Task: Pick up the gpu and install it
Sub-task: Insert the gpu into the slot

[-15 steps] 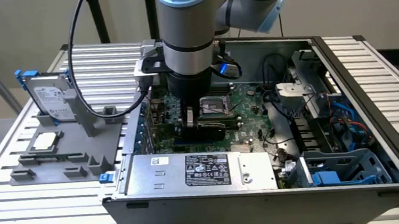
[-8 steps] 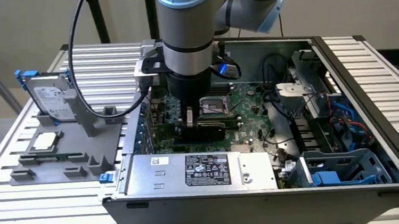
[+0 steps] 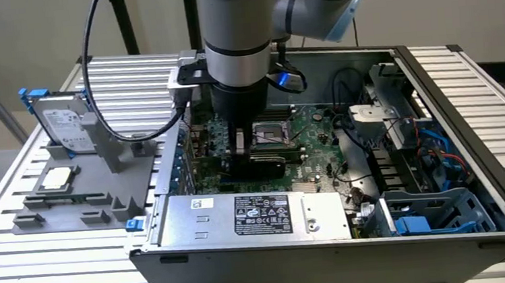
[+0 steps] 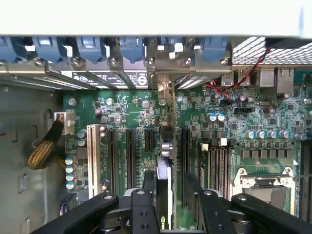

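GPU (image 4: 165, 170) stood on edge between the open gripper (image 4: 168, 207) fingers, its lower edge toward a motherboard (image 4: 122, 109) slot. Its bracket end pointed toward the rear panel openings (image 4: 161, 63), lined up with them. In the exterior view the arm (image 3: 236, 41) reached straight down into the open case (image 3: 465, 98), its gripper open around the card low over the board, among the slots.

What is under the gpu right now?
The gpu stands on edge between the open jaws of the pincer over the green motherboard, among its black expansion slots. The card itself covers the slot beneath it.
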`<state>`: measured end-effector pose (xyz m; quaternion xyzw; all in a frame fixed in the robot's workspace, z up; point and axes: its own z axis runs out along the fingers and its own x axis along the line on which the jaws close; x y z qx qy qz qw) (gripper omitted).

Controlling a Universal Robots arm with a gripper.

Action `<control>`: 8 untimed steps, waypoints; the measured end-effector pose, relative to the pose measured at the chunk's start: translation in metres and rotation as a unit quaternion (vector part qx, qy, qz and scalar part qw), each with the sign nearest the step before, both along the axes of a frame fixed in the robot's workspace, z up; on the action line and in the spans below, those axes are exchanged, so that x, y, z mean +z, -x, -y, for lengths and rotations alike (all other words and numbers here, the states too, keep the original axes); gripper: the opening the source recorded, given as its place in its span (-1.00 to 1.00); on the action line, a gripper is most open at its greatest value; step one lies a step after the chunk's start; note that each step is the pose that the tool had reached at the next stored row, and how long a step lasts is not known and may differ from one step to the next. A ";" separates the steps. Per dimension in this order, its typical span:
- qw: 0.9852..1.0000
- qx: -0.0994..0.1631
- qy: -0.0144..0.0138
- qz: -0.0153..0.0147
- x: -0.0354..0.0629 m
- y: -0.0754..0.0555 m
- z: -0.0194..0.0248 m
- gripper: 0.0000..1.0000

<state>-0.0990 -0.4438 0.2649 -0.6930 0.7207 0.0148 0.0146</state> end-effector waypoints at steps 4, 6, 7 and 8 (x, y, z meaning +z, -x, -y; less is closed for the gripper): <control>1.000 0.000 0.000 0.000 0.0179 0.000 0.0000 1.00; 1.000 0.000 0.000 0.000 0.0247 0.000 0.0000 -1.00; 1.000 0.000 0.000 0.000 0.0265 0.000 0.0000 -1.00; 1.000 0.000 0.000 0.000 0.0270 0.000 0.0000 -1.00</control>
